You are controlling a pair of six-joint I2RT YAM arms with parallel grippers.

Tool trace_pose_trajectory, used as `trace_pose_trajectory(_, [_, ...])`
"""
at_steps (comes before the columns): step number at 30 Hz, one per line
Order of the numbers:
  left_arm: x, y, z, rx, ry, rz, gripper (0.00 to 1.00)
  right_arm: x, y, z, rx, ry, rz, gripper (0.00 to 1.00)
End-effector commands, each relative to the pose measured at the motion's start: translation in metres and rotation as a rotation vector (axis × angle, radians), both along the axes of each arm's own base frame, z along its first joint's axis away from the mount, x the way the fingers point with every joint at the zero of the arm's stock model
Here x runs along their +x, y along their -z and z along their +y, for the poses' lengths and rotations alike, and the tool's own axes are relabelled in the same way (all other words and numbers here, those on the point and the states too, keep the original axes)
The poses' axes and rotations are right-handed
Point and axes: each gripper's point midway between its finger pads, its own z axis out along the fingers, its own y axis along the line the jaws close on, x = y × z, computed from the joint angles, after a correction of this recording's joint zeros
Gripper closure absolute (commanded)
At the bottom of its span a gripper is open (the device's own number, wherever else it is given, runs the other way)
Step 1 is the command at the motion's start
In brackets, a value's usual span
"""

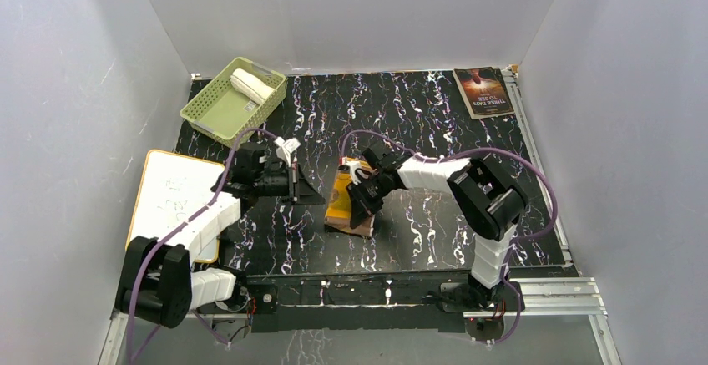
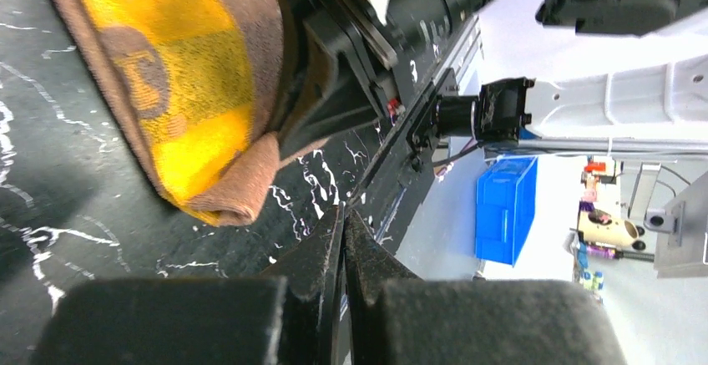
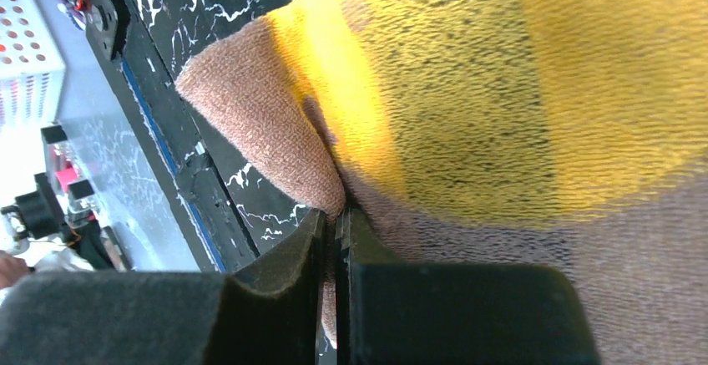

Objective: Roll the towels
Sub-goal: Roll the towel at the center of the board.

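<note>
The mustard-yellow towel (image 1: 341, 196) with its tan-brown side lies partly folded in the middle of the black marbled table. My right gripper (image 1: 361, 208) is on it from the right. In the right wrist view this gripper (image 3: 336, 215) is shut on the towel's brown edge (image 3: 267, 123), with cloth pinched between the jaws. My left gripper (image 1: 316, 193) sits just left of the towel. Its jaws (image 2: 343, 212) are shut with nothing between them, and the yellow towel (image 2: 184, 89) lies a little beyond their tip. The cream-white towel (image 1: 250, 86) lies rolled in the green basket (image 1: 219, 113).
The green basket stands at the back left. A dark-covered book (image 1: 482, 91) lies at the back right corner. A white board (image 1: 171, 198) rests along the table's left edge. Grey walls close in three sides. A blue bin (image 2: 507, 210) stands off the table.
</note>
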Motion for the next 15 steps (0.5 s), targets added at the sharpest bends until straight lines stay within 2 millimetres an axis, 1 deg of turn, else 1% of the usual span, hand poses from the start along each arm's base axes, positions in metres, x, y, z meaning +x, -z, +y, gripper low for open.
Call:
trace_pose_trajectory(1, [-0.008, 0.001, -0.021, -0.019, 0.049, 0.005, 1.0, 0.025, -0.016, 0.015, 0.089, 0.022, 0.002, 1.0])
trace_pose_trajectory(3, [-0.009, 0.001, -0.027, -0.026, 0.057, 0.005, 1.0, 0.029, -0.016, 0.016, 0.098, 0.029, 0.019, 1.0])
trace_pose_trajectory(6, [-0.009, 0.003, -0.031, -0.033, 0.058, 0.015, 1.0, 0.035, -0.013, 0.017, 0.108, 0.052, 0.057, 1.0])
trace_pose_trajectory(8, [-0.009, 0.005, -0.032, -0.031, 0.058, 0.02, 1.0, 0.037, -0.006, 0.016, 0.097, 0.063, 0.08, 1.0])
trace_pose_trajectory(11, [-0.009, 0.009, -0.033, -0.024, 0.059, 0.032, 1.0, 0.034, 0.011, 0.013, 0.068, 0.069, 0.12, 1.0])
trace_pose_trajectory(15, [-0.01, 0.024, -0.036, -0.011, 0.054, 0.069, 1.0, 0.028, 0.028, 0.009, 0.043, 0.08, 0.16, 1.0])
